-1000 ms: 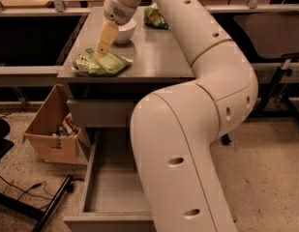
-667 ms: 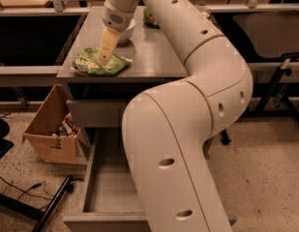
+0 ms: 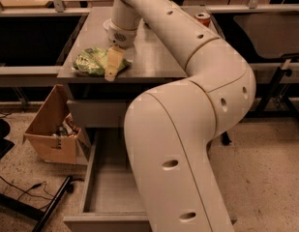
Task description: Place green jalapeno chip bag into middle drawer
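The gripper point(image 3: 112, 67) is down on the right end of the green jalapeno chip bag point(image 3: 91, 62), which lies at the table's point(image 3: 154, 57) front-left corner, close to both edges. Whether it grips the bag cannot be told. Below, the middle drawer point(image 3: 109, 190) stands pulled out, floor bare, with 1 cardboard box point(image 3: 50, 129) just to its left.

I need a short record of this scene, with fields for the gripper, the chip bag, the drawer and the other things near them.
gripper: low over the counter, at the right end of the chip bag; contact unclear
chip bag: light green, lying near the counter's front left corner, not in the drawer
drawer: pulled open below the counter, partly hidden by the arm
cardboard box: on the floor, left of the drawer
can: on the counter, far right
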You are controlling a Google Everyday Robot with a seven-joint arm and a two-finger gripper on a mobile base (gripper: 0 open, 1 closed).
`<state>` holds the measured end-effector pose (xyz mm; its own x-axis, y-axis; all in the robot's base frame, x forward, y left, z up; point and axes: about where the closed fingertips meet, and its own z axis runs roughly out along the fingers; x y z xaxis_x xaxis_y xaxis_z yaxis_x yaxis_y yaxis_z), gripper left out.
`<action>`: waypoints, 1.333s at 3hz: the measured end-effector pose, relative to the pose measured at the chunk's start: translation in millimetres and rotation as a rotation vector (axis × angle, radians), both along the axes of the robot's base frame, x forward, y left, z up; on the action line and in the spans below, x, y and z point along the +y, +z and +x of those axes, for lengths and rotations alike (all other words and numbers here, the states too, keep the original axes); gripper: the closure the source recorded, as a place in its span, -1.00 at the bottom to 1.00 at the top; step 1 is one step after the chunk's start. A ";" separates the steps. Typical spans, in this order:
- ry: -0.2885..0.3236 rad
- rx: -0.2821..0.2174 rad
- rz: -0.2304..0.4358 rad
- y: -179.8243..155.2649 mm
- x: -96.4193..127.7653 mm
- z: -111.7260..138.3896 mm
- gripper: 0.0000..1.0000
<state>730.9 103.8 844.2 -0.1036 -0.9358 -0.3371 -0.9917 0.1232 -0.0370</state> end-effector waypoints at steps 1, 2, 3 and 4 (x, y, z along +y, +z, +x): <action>0.065 0.000 0.059 -9.0 24.4 -2.1 -0.24; 0.070 0.000 0.061 -9.7 26.0 -2.2 0.23; 0.070 0.000 0.061 -9.7 26.0 -2.2 0.69; 0.070 0.000 0.061 -9.7 26.0 -2.2 1.00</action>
